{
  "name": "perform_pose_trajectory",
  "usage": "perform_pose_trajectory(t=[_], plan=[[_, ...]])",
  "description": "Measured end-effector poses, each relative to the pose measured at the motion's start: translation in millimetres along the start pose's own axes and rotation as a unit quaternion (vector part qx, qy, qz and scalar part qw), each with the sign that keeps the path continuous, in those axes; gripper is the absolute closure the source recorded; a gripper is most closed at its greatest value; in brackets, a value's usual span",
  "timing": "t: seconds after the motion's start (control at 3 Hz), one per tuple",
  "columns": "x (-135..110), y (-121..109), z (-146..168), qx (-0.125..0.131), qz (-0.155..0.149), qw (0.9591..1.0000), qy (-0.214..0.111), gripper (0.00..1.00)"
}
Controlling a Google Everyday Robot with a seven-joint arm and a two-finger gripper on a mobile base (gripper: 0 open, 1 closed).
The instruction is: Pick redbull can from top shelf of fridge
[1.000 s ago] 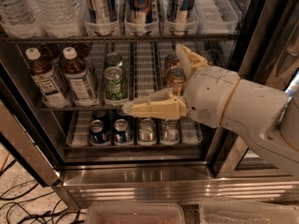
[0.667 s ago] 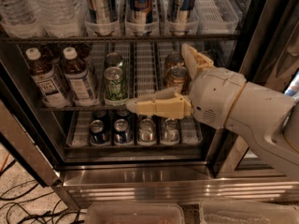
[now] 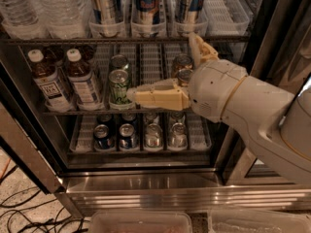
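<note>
Three redbull cans stand in clear lane trays on the top shelf (image 3: 58,41) of the fridge (image 3: 146,188): one on the left (image 3: 104,4), one in the middle (image 3: 146,4), one on the right (image 3: 189,1). Their tops are cut off by the frame. My gripper (image 3: 163,67) is open wide in front of the middle rack, below the top shelf. One finger (image 3: 155,95) points left toward a green can (image 3: 119,86). The other finger (image 3: 199,47) points up and reaches the top shelf's rail under the right redbull can. It holds nothing.
Water bottles (image 3: 48,8) stand at the top left. Two tea bottles (image 3: 82,79) and brown cans (image 3: 182,64) share the middle rack. Short cans (image 3: 141,135) fill the lower rack. The black door frame (image 3: 272,38) is on the right. Cables (image 3: 24,212) lie on the floor.
My gripper and arm have risen a little and shifted slightly right; the upper finger now reaches the top shelf's rail. The cans have not moved.
</note>
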State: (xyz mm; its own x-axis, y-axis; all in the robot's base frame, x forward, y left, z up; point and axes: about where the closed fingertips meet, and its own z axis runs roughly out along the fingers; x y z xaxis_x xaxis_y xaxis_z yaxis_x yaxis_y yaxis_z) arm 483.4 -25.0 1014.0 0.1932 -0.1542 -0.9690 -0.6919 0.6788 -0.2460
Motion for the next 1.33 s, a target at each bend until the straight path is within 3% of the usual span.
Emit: perform_pose_trajectory(t=[0.33,1.33], plan=[[-3,-9,14,0.010,-0.012,0.9998,0.013,0.00],[-6,-40,18,0.031,0.034,0.9989,0.000,0.00]])
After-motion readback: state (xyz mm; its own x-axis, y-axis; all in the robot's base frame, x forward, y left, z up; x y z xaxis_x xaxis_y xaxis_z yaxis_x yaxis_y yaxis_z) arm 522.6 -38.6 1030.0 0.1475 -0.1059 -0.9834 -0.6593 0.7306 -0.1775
